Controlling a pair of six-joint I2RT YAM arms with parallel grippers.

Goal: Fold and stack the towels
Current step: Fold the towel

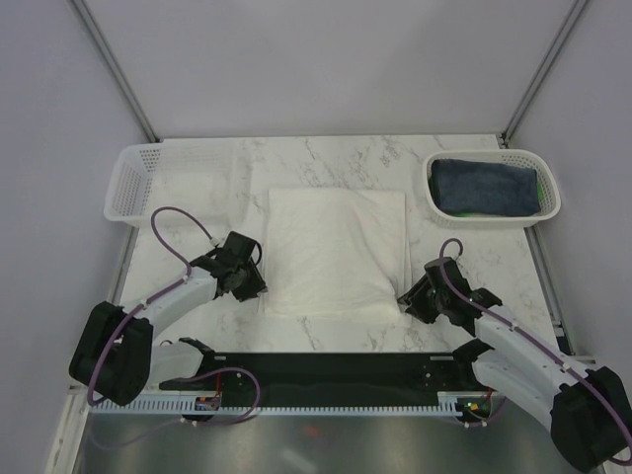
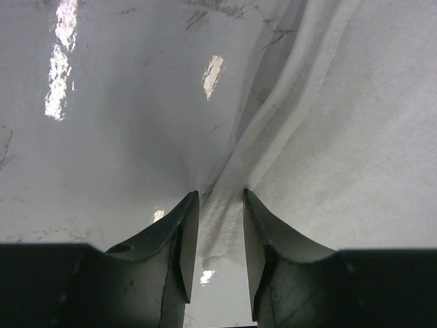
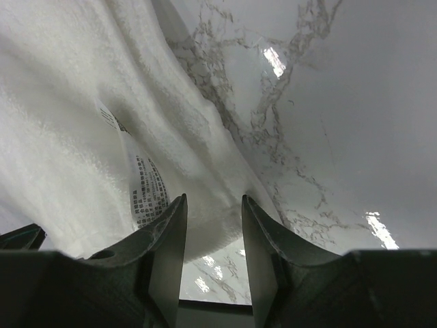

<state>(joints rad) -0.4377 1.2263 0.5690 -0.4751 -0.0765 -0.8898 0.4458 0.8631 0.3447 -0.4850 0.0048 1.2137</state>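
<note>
The cream-white towel (image 1: 336, 247) lies folded in a rough square at the middle of the table. My left gripper (image 1: 259, 289) is at its near left corner, my right gripper (image 1: 407, 296) at its near right corner. In the left wrist view the jaws (image 2: 220, 198) are open around a ridge of the towel (image 2: 341, 137), and creases run up from them. In the right wrist view the jaws (image 3: 213, 201) are open around a bulging corner of the towel (image 3: 61, 123) beside its printed label (image 3: 147, 184). The navy-blue towel (image 1: 486, 186) lies folded in the right basket, with a sliver of the green towel (image 1: 462, 210) under it.
A white mesh basket (image 1: 133, 183) stands at the back left, another (image 1: 549, 209) at the back right holding the two towels. The marble table top (image 1: 326, 158) shows behind the white towel. A black strip (image 1: 336, 370) runs along the near edge between the arm bases.
</note>
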